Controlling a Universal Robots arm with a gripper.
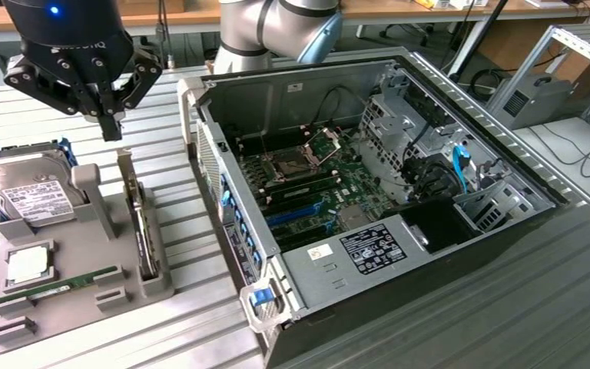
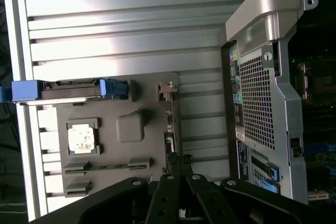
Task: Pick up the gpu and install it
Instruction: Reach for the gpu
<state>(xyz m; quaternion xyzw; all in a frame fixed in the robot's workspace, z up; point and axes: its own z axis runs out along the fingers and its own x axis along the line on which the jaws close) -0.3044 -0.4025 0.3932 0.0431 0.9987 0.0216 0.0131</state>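
At the exterior view's left, a gray holder tray (image 1: 74, 314) lies on the slatted metal surface (image 1: 187, 338), carrying a hard drive (image 1: 31, 194) with a white label, a square processor chip (image 1: 28, 265) and a narrow green memory stick (image 1: 54, 290). Along the tray's edge nearer the computer, the gpu (image 1: 138, 219) stands on its long edge in a slot, thin and upright, untouched. The gripper (image 1: 111, 132) hovers above the gpu's far end with its fingers pressed together and nothing between them – in the wrist view the closed gripper (image 2: 178, 162) sits just over the card's (image 2: 169, 129) thin edge. The robot arm (image 1: 274, 31) rises behind the case. Further toward the exterior view's right, the open computer case (image 1: 306, 265) lies on its side just beside the tray, its motherboard (image 1: 316, 184) exposed – blue slots show along the board, and cables run along the far wall.
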